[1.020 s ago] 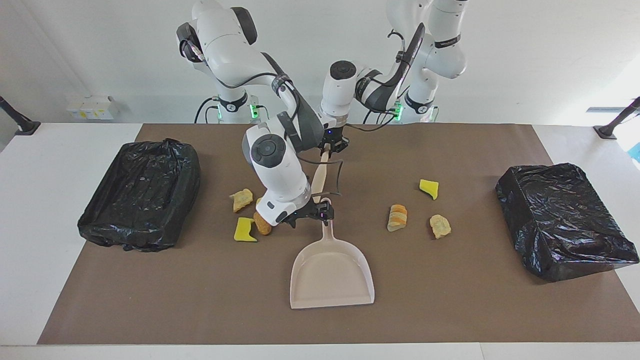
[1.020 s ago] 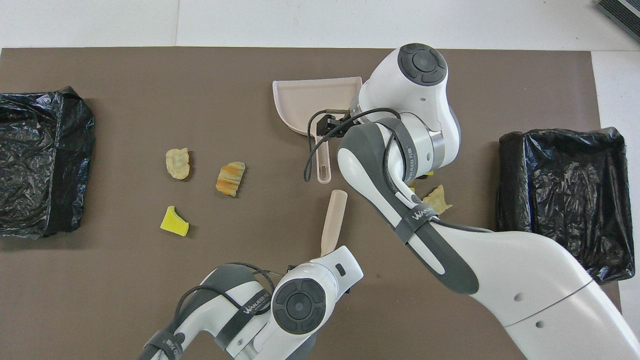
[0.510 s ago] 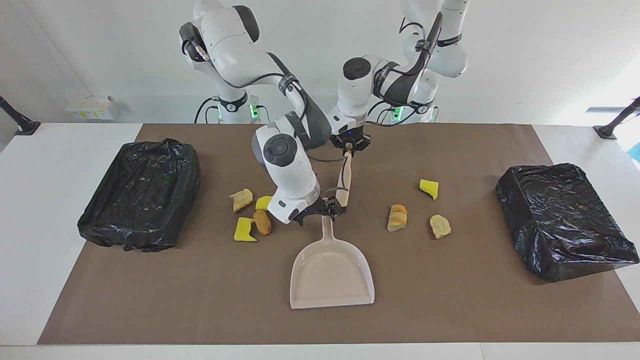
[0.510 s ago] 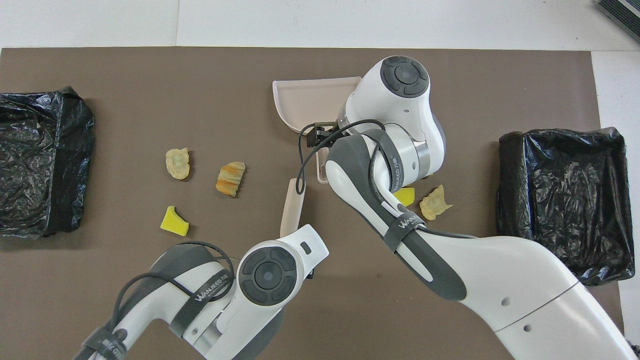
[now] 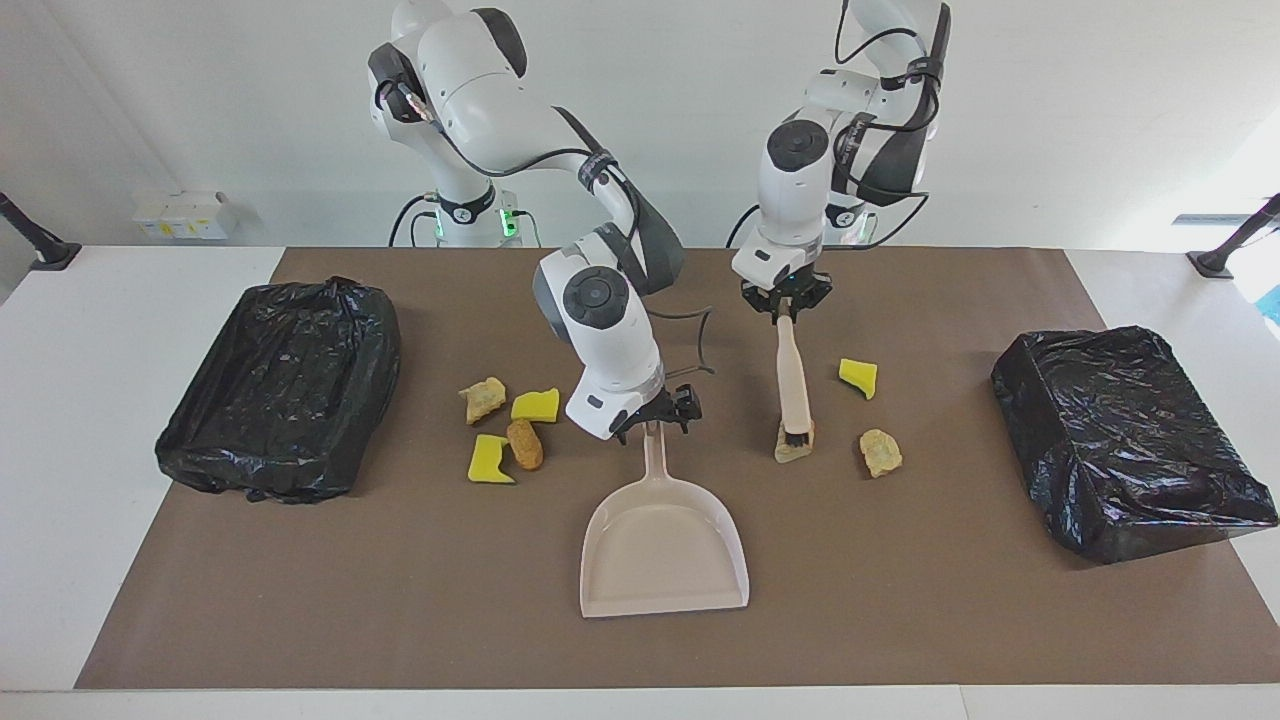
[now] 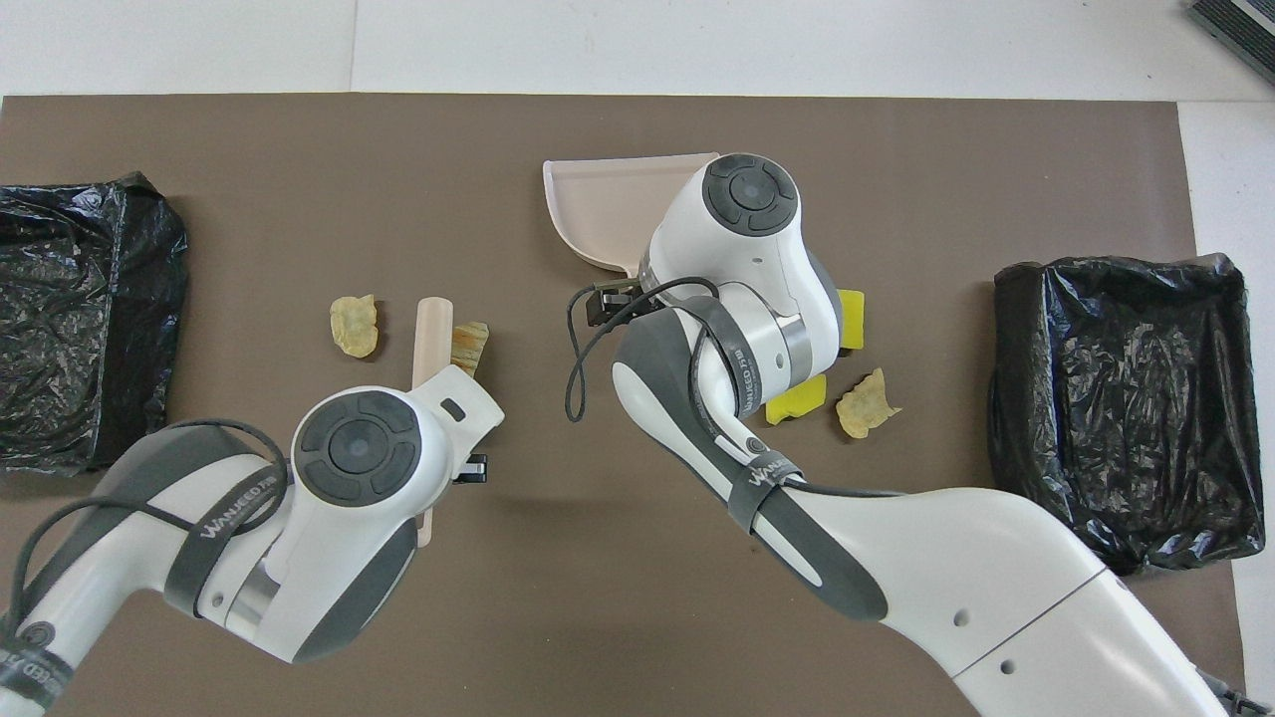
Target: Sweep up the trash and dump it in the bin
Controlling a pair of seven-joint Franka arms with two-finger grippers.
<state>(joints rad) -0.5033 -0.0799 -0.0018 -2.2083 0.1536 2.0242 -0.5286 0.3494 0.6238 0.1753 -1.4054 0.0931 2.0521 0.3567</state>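
Brown worktop (image 5: 400, 600): right claw (image 5: 655, 415) is open over the dustpan (image 5: 662, 545) handle. Left claw (image 5: 787, 300) grips the brush (image 5: 793, 385), held in the air near a bread chunk (image 5: 793, 452).

One camera sits high across the table (image 5: 640, 640), facing the robots at 12 o'clock. The other hangs above the robots, looking steeply down and closer in. Both catch the dustpan (image 5: 664, 545) (image 6: 610, 211) mid-table.
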